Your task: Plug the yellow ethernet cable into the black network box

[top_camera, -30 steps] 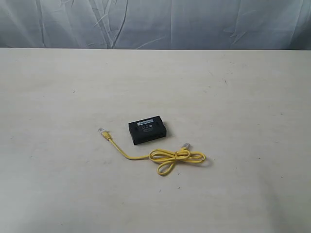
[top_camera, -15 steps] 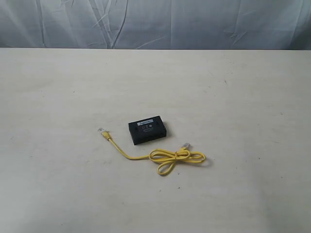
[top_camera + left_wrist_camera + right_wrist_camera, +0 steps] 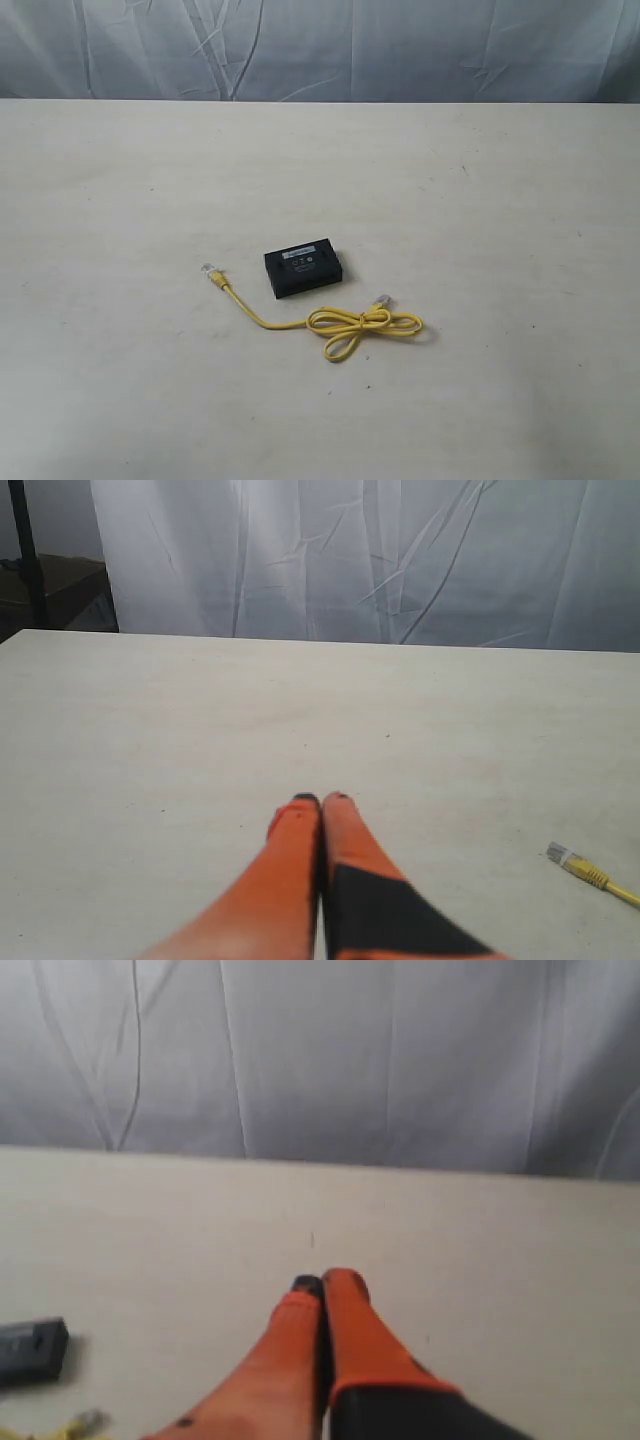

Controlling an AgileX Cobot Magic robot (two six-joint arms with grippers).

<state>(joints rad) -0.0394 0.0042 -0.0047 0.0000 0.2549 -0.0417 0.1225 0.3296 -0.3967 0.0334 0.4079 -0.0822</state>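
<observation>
The black network box (image 3: 304,267) lies flat near the middle of the table, pale label up. In front of it runs the yellow ethernet cable (image 3: 365,325), looped at the right, with one clear plug (image 3: 211,271) left of the box and the other plug (image 3: 383,300) to its right. Neither arm shows in the exterior view. My left gripper (image 3: 321,800) is shut and empty above bare table, a cable plug (image 3: 560,855) off to one side. My right gripper (image 3: 324,1282) is shut and empty too, with the box's end (image 3: 32,1349) and a plug (image 3: 85,1422) at the frame edge.
A pale table (image 3: 480,200) carries only the box and cable. A wrinkled grey-white curtain (image 3: 320,45) hangs behind its far edge. A dark stand (image 3: 25,550) shows beyond the table corner in the left wrist view.
</observation>
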